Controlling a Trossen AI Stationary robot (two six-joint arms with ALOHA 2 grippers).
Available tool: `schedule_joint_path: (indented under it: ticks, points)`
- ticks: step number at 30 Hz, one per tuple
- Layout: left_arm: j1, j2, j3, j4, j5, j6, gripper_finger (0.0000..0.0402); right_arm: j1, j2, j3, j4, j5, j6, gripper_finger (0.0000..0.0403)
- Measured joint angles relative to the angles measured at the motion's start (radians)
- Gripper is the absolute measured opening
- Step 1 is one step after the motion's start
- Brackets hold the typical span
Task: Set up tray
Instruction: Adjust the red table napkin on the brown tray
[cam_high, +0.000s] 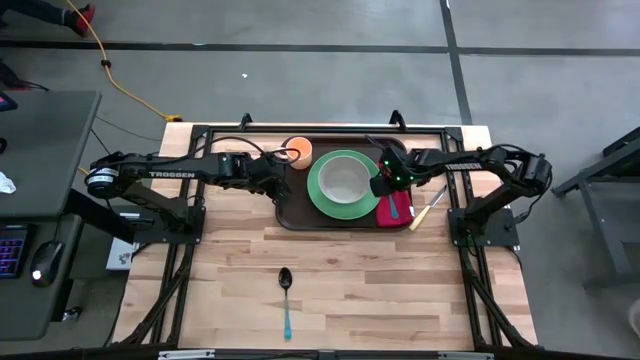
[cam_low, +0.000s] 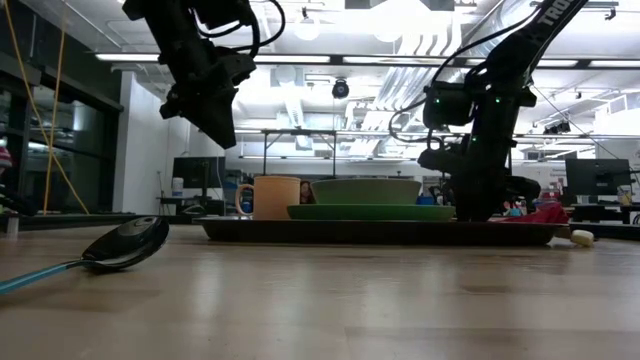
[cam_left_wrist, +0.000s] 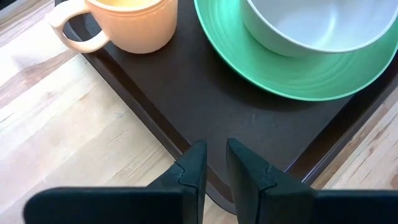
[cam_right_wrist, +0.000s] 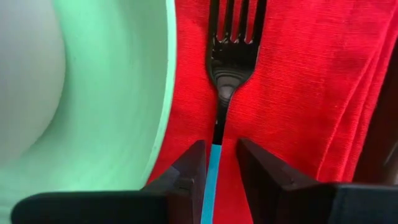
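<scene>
Tray (cam_high: 300, 215) sits near the counter's (cam_high: 350, 290) far edge, centred; holds cup (cam_high: 298, 151), green plate (cam_high: 322, 195) with bowl (cam_high: 345, 178), red napkin (cam_high: 398, 208); right gripper (cam_right_wrist: 217, 163) fingers pinch fork (cam_right_wrist: 227, 46) handle, seemingly laying it on napkin; left gripper (cam_left_wrist: 215, 163) fingers narrow, empty, over tray's left rim; spoon (cam_high: 286, 298) waits near front edge.

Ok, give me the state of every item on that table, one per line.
tray: flat on table, loaded.
green plate: on tray, bowl on it.
bowl: upright, empty.
mug: upright on tray.
red napkin: on tray, beside plate.
fork: on napkin, handle between right gripper fingers.
spoon: on table, off tray.
knife: on table, beside tray.
left gripper: nearly shut, empty.
</scene>
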Motion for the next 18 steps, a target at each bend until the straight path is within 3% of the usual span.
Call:
schedule_joint_path:
  ticks: [18]
  points:
    - [0.0,0.0,0.0,0.0,0.034,0.0,0.0092,0.001,0.0,-0.001,0.0,0.025,0.096,0.0078]
